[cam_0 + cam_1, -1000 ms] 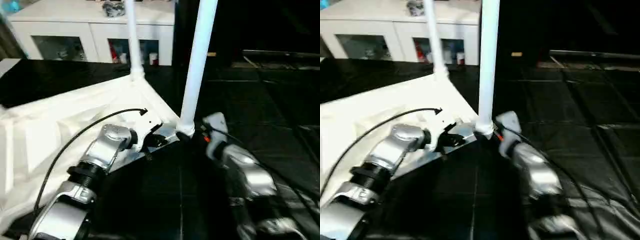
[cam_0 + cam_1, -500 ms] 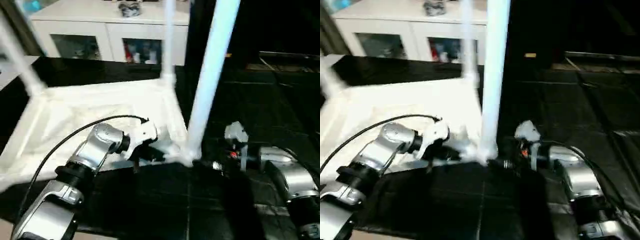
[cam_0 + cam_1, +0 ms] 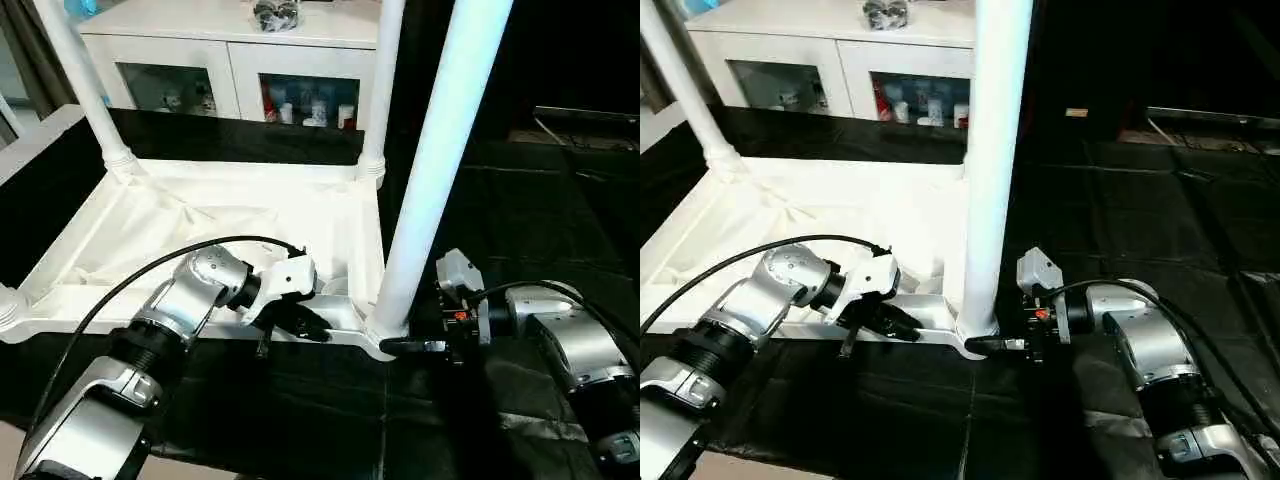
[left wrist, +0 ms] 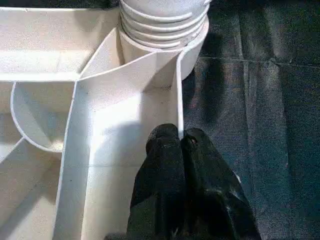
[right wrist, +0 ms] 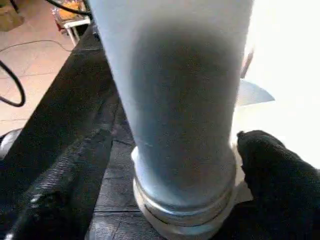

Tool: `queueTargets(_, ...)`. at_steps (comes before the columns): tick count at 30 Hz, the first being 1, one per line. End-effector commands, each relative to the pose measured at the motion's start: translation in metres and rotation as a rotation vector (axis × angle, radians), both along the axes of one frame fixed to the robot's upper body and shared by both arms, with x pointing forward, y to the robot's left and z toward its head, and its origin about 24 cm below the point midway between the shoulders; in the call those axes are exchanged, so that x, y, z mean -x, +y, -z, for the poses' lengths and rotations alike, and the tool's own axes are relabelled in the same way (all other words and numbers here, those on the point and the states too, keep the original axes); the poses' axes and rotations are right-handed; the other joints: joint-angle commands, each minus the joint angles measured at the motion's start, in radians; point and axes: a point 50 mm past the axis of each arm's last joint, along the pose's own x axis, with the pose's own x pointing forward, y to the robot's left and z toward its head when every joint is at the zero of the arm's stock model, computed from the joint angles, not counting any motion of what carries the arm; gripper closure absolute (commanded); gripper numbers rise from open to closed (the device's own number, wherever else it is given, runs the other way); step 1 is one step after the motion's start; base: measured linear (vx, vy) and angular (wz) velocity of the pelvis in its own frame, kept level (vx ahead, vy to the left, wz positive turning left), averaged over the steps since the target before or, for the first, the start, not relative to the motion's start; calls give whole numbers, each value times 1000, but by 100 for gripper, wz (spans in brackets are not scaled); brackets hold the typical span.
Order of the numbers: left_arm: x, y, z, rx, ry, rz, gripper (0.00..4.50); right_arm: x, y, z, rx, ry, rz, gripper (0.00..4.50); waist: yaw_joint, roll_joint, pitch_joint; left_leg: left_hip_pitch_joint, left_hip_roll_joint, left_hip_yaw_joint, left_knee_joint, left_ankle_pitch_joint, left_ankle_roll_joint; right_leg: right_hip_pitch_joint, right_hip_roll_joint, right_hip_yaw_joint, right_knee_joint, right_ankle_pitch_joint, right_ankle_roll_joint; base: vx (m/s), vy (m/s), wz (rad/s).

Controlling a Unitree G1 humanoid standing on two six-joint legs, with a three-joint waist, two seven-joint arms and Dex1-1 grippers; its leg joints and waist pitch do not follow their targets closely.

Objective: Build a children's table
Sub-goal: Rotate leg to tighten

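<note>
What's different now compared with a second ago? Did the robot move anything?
The right gripper swung out to the side and now reaches in level, its open fingers either side of the base of the near leg. The camera also shifted, bringing more of the table top and another leg into view. The left gripper stayed shut on the top's near edge wall, and the legs stayed upright.

Looked like a home-style room used as a robot recording space. A white cabinet (image 3: 230,70) with glass doors stood at the back, small bottles and toys on its shelves, a dark object on top. Black sheeting (image 3: 1140,210) covered the work table, with bare tan tile floor (image 5: 35,55) and loose black cables (image 5: 12,85) at its edge; the upturned children's table (image 3: 200,220) sat on the sheeting.
</note>
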Motion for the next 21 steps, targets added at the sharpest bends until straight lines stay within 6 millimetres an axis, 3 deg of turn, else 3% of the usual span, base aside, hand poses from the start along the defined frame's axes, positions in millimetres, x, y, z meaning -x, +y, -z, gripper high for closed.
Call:
queueTargets(1,4,-5,-1,-32,4,81,450,-3,1,-4,10,-13,-33,62,-4,-21,-77,8,62,-18,-58,-119,97,46,-105,61,-71,-256,-173,0,0,0)
queueTargets(14,5,-4,1,-35,7,92,450,-3,2,-1,13,5,-51,165,-2,-20,-79,8,63,-18,-57,-108,98,46,-103,61,-68,-244,-170,0,0,0)
queueTargets(21,1,-7,0,-7,16,31,450,1,8,3,-27,44,-43,177,-3,-17,-79,9,63,-18,-56,-108,99,46,-103,61,-68,-230,-180,0,0,0)
